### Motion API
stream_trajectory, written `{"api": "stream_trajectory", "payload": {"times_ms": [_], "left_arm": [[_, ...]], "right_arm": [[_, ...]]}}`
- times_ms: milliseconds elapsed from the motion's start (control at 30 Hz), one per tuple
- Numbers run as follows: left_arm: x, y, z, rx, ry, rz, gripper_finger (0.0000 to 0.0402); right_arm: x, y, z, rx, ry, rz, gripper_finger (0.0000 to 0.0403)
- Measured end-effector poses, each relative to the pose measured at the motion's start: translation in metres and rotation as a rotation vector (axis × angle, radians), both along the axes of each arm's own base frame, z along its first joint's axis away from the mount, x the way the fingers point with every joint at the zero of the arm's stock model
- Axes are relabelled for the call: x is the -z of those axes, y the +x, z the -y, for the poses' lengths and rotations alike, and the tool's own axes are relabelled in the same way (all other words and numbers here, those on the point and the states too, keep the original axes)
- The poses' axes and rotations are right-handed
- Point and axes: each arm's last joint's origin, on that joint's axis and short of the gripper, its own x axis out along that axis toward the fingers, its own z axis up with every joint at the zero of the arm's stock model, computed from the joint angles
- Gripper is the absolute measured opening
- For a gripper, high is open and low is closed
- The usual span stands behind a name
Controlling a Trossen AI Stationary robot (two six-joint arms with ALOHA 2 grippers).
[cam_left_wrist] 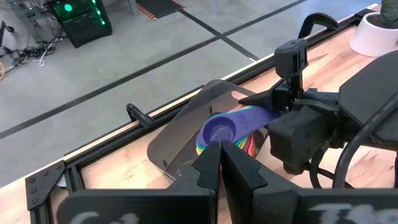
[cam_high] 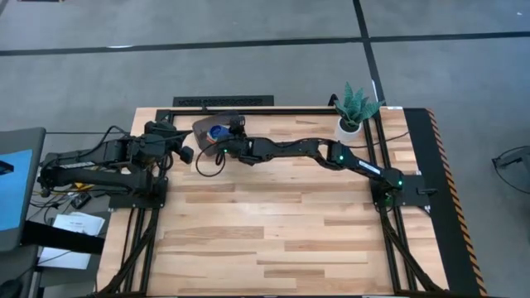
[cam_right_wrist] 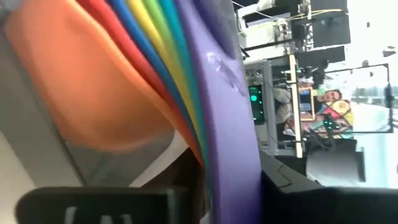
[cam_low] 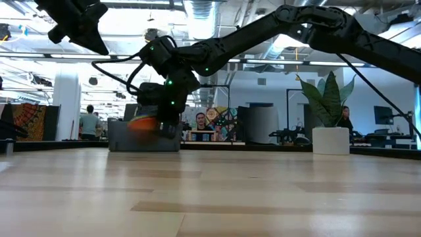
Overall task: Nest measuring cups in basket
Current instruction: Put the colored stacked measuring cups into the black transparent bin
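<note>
The dark grey basket (cam_high: 207, 126) stands near the table's far edge, left of the middle. In it sits a nested stack of measuring cups (cam_left_wrist: 219, 132), tilted, with the purple one on top and an orange one (cam_low: 141, 123) at the bottom. Their handles fan out toward my right gripper (cam_left_wrist: 273, 111), which reaches in from the table's right and is opening around them. My left gripper (cam_left_wrist: 221, 169) hangs shut and holding nothing just on the near left side of the basket. My right gripper has the stacked handles (cam_right_wrist: 227, 143) of the cups between its two fingers, the purple handle lying against one finger (cam_right_wrist: 292, 186). It comes in slanting slightly downward from the table's right. The cup bowls (cam_right_wrist: 81, 93) hang tilted inside the basket's wall (cam_right_wrist: 25, 143).
A white pot with a green plant (cam_high: 351, 124) stands at the far right of the table. A black frame rail (cam_high: 224, 101) runs along the far edge behind the basket. The wooden tabletop (cam_high: 290, 232) lies bare toward the near side.
</note>
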Motion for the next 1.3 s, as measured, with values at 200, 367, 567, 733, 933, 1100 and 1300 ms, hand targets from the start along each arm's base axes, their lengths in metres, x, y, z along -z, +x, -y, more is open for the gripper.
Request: {"api": "stream_trajectory", "payload": {"times_ms": [200,367,567,733,933,1100,1300], "left_arm": [[0.000,0.001,0.001,0.028,-0.017,0.000,0.0000],[0.002,0.000,0.001,0.042,-0.028,-0.010,0.0000],[0.001,0.000,0.001,0.041,-0.028,-0.010,0.0000],[0.001,0.000,0.001,0.036,-0.026,-0.008,0.0000],[0.001,0.000,0.001,0.028,-0.036,0.015,0.0000],[0.001,0.001,0.001,0.018,-0.050,0.033,0.0000],[0.001,0.001,0.001,0.013,-0.056,0.044,0.0000]], "right_arm": [[0.001,0.001,0.000,-0.027,0.033,0.018,0.0142],[0.001,0.001,-0.001,-0.037,0.040,0.013,0.0174],[0.005,0.000,-0.012,-0.039,0.037,-0.040,0.0202],[0.006,-0.001,-0.022,-0.031,0.021,-0.076,0.0213],[0.005,-0.002,-0.032,0.039,-0.009,-0.056,0.0217],[-0.001,-0.010,-0.038,0.067,0.120,0.016,0.0218],[-0.006,-0.012,-0.039,0.077,0.215,0.099,0.0224]]}}
